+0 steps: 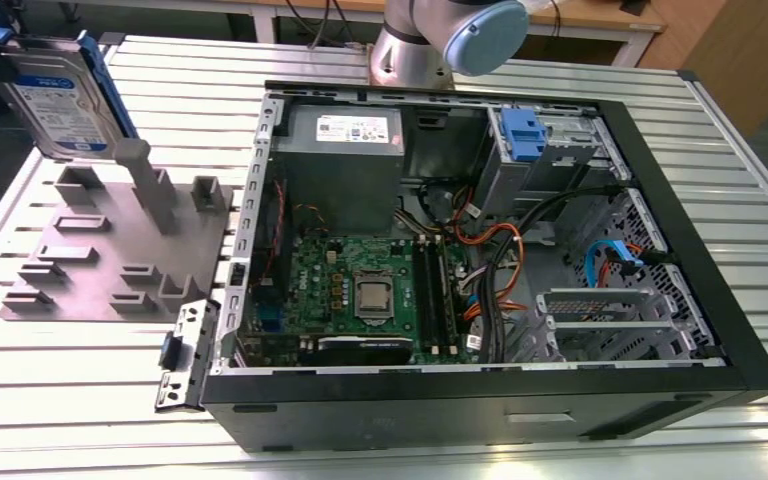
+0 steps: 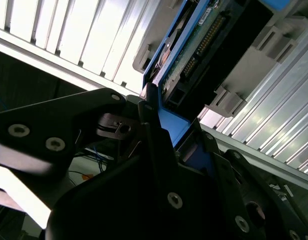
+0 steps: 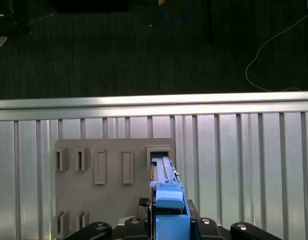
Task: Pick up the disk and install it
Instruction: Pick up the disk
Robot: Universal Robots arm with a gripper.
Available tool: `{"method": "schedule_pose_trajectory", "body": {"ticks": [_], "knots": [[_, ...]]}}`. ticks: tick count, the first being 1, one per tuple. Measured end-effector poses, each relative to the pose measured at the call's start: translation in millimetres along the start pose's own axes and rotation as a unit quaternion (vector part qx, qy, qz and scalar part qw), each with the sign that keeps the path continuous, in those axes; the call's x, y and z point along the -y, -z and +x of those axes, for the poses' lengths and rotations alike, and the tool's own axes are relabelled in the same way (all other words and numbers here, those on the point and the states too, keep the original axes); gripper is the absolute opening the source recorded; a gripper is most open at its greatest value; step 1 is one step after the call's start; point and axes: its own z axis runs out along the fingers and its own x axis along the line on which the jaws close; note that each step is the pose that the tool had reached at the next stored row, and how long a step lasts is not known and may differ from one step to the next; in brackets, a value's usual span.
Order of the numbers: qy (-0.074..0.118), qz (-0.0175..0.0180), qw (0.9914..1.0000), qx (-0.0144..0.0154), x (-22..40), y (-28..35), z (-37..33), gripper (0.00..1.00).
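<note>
At the exterior view's upper left, the hand (image 3: 170, 227) clamps the blue-framed disk (image 1: 57, 100) upright over the grey fixture plate (image 1: 104, 255).

Exterior view: bright, even light, soft shadows inside the case (image 1: 424, 415), mild sheen on the table (image 1: 77, 410). Second wrist view: harsh contrast, table blown out white, gripper (image 2: 166, 125) near-black, disk (image 2: 204, 40) underside in shadow. First wrist view: floor (image 3: 118, 50) dim, bright specular strip along table edge.
</note>
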Motion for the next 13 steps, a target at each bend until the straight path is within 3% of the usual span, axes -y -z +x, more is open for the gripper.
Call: {"method": "schedule_pose_trajectory", "body": {"ticks": [13], "knots": [[0.000, -0.0001, 1.00000, 0.0000, 0.0, 3.8, -0.1, 0.37]]}}
